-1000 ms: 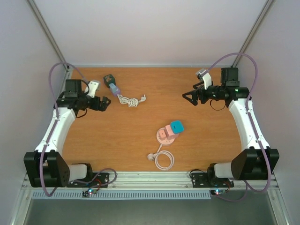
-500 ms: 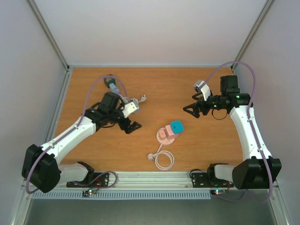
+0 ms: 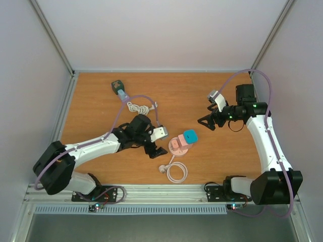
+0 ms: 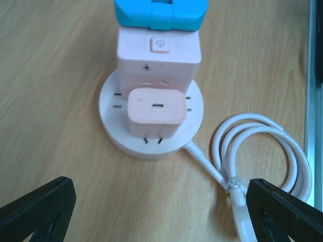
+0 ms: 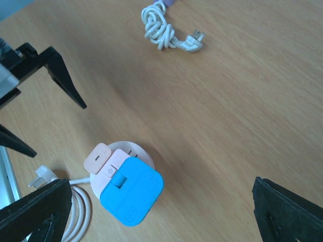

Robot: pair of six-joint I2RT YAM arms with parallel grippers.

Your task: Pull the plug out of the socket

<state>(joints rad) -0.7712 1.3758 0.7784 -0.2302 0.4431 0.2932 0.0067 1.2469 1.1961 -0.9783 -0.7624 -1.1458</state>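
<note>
A round white socket base point(image 3: 176, 147) lies mid-table with a pink cube, a small pink plug point(image 4: 156, 111) and a blue plug point(image 3: 190, 135) stuck in it. The blue plug also shows in the right wrist view point(image 5: 131, 196). My left gripper point(image 3: 154, 144) is open just left of the socket, well above the table. In the left wrist view its gap point(image 4: 161, 217) faces the small pink plug without touching it. My right gripper point(image 3: 206, 122) is open and empty, above and to the right of the blue plug, with the table under its gap point(image 5: 161, 217).
The socket's white cord point(image 3: 176, 172) lies coiled in front of it, close to my left gripper's right finger point(image 4: 282, 212). A green and blue adapter point(image 3: 118, 87) and a bundled white cord point(image 3: 140, 107) lie at the back left. A metal rail runs along the near edge.
My left arm has swung from the far left edge across to the socket. My right gripper has shifted slightly down and toward the socket. The socket has not moved.
</note>
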